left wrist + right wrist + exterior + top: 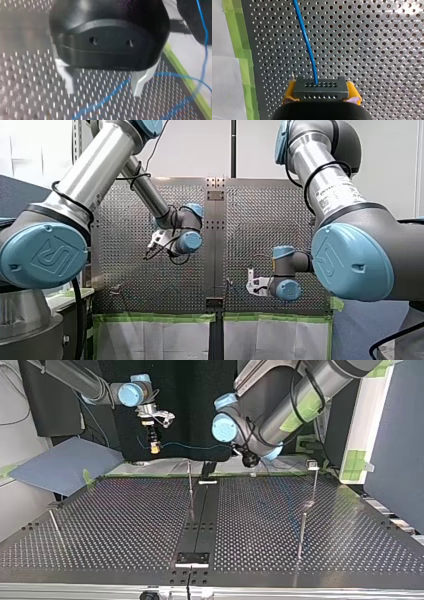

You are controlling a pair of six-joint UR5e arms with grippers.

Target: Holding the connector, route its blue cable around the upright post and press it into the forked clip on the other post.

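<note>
My right fingers [288,94] are squeezing the small hard connector [322,87], likely the best place to hold, above the surface [374,50], while its thin, floppy blue cable [305,37] is running by my spread, empty left fingers [139,81].

L gripper [103,92] fingers apart, blue cable [100,101] beneath

Dark grey connector [320,88] pinched between 2 yellow pads [289,92], blue cable [305,37] leaving its face, strung level at far side, clear of upright post [190,482] and forked clip [312,464].
</note>
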